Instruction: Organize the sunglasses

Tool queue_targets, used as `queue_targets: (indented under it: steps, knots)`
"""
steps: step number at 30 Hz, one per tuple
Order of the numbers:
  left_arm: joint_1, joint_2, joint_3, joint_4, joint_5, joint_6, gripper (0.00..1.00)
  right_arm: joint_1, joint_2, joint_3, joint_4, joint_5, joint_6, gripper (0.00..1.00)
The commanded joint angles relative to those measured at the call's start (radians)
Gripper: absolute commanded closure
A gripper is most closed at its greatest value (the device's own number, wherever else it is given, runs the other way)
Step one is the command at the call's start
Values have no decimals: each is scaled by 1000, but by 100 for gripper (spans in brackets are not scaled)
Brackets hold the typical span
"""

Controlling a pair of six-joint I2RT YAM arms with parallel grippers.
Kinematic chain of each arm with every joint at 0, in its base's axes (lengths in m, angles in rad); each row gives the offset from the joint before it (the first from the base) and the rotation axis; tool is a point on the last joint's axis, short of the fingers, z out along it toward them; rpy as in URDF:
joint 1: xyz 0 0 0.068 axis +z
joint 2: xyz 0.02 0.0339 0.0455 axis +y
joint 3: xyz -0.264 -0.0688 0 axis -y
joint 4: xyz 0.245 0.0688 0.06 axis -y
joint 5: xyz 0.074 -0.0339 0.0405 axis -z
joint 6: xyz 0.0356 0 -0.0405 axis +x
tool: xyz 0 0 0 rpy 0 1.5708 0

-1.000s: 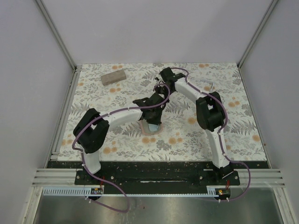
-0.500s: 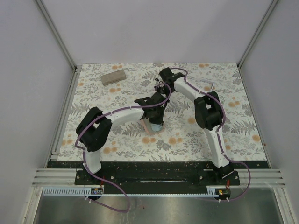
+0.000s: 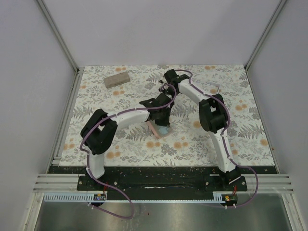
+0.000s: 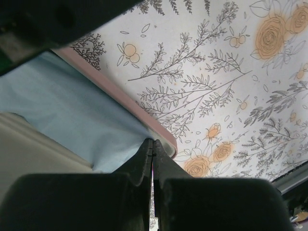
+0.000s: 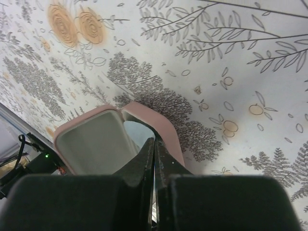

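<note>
Pink case [image 5: 166,127] lies open, lower centre. Both left gripper [image 4: 152,143] and right gripper [image 5: 154,143] sit pinched together. A nudge could shut it.

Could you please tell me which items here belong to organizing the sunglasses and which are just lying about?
Job:
- open pink case, blue cloth inside
- left pincer and right pincer, both shut over it
- possibly white-framed sunglasses, beside the right arm

Lying about:
- tan case, back left, for now

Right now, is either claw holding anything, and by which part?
Cannot tell. Both are shut: left claw at the blue cloth by the pink case rim, right claw over the open case. No visible grip.
</note>
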Motion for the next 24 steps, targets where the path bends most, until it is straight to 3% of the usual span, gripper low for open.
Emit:
queue_targets:
  steps: [1,12,14,17,24]
  knots:
    - [4,55,43,33,27,-8,100,-10,40,47,-3,33,-19,96]
    - [4,130,43,48,45,-8,100,-32,31,-25,52,51,-33,90]
    - [4,124,38,45,41,-5,99,-35,9,-49,83,39,-30,78]
    - [4,104,38,37,41,1,89,-36,-9,-60,100,34,-21,67]
    - [4,29,78,-22,49,28,69,-38,-31,-94,102,47,-15,64]
